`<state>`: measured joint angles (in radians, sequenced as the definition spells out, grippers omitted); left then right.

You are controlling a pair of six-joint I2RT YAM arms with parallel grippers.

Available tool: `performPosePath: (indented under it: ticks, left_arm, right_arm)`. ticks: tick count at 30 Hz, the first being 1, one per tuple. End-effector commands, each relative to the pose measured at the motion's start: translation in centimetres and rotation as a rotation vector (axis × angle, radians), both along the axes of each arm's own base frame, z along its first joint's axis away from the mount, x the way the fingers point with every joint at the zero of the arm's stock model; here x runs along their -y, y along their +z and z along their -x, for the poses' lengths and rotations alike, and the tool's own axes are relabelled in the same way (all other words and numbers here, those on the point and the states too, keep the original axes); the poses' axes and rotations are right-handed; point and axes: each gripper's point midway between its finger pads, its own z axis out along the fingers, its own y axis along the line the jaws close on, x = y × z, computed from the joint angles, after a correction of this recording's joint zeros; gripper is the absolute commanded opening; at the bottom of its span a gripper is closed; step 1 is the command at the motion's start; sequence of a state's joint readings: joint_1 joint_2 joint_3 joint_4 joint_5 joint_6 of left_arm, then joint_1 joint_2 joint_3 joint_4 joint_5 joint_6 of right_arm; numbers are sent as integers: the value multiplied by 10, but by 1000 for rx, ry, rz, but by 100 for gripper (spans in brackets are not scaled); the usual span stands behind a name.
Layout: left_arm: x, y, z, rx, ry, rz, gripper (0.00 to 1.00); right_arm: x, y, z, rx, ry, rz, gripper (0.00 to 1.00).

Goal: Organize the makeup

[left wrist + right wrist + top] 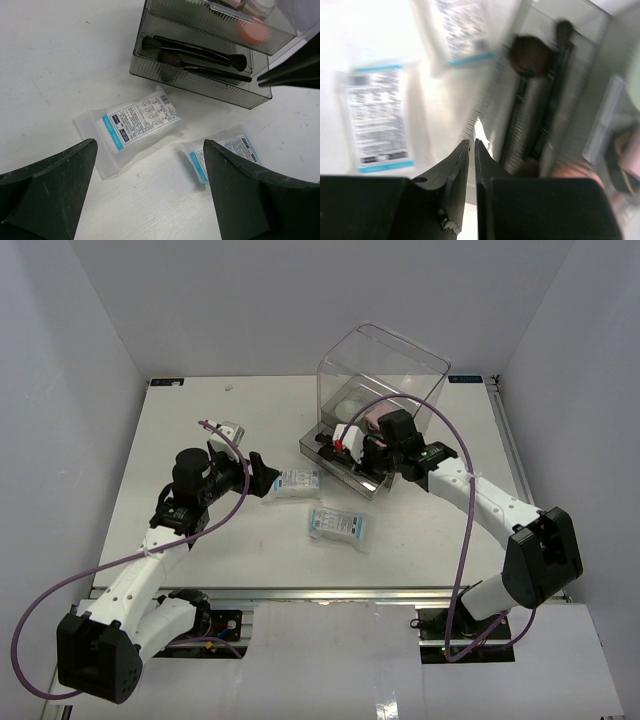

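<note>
- left gripper (262,475): jaws spread wide with nothing between them. It sits well above the white table (180,440). In its wrist view the black fingers (50,195) frame both sides.
- first white-blue printed plastic sachet (135,125): lies flat on the table just ahead of the left gripper. One corner is just beside the drawer front; cannot tell if it touches.
- second white-blue printed plastic sachet (337,525): flat on the table, nearer the arm bases than the first. It lies near the first with a strip of bare table between them. No gripper touches either sachet.
- clear plastic box with grey ribbed drawers (385,365): far right part of the table. The lower drawer stands open toward the arms, and the upper one is partly out too.
- three thin black brushes (200,54): lie side by side, lengthwise, in the open lower drawer. One shows brownish fanned bristles at the left end.
- pink puff (255,32): in the upper drawer, seen through the grey plastic; round or square, cannot tell.
- right gripper (472,145): jaws pressed almost together with only a thin slit, pinching nothing. It hangs over the front edge of the open drawers, with the brushes just beside it. Its wrist view is blurred, so fine detail is lost.
</note>
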<state>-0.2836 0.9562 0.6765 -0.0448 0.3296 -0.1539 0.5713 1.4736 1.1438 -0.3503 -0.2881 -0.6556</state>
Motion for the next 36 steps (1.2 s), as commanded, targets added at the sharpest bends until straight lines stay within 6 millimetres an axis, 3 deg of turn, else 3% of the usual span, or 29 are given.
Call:
performPosePath:
  ticks: [1,4,7,12,15,21,29,36]
  left_arm:
    - [-3,10,3,45,6,0,98]
    - [-9,13,1,59,41,-7,98]
    - [-21,24,0,106,111,-13,98]
    - [-37,36,1,169,192,-11,98]
    - [-40,39,2,185,209,-11,98]
    - [-38,40,4,184,191,-6,98]
    - [-33,37,4,172,160,0,98]
    - [-21,40,5,187,97,21,98]
  right_arm:
    - [-45,14,48,-34,239,-58,14]
    - [-68,-2,60,-44,265,0,10]
    - [-80,-30,41,-27,152,124,8]
    - [-90,-51,-3,57,-102,270,8]
    - [-84,-58,-26,110,-206,333,8]
    - [-68,-56,-48,207,-299,402,9]
    - [-42,-47,-78,256,-375,430,31]
    - [-28,-48,-92,257,-392,452,41]
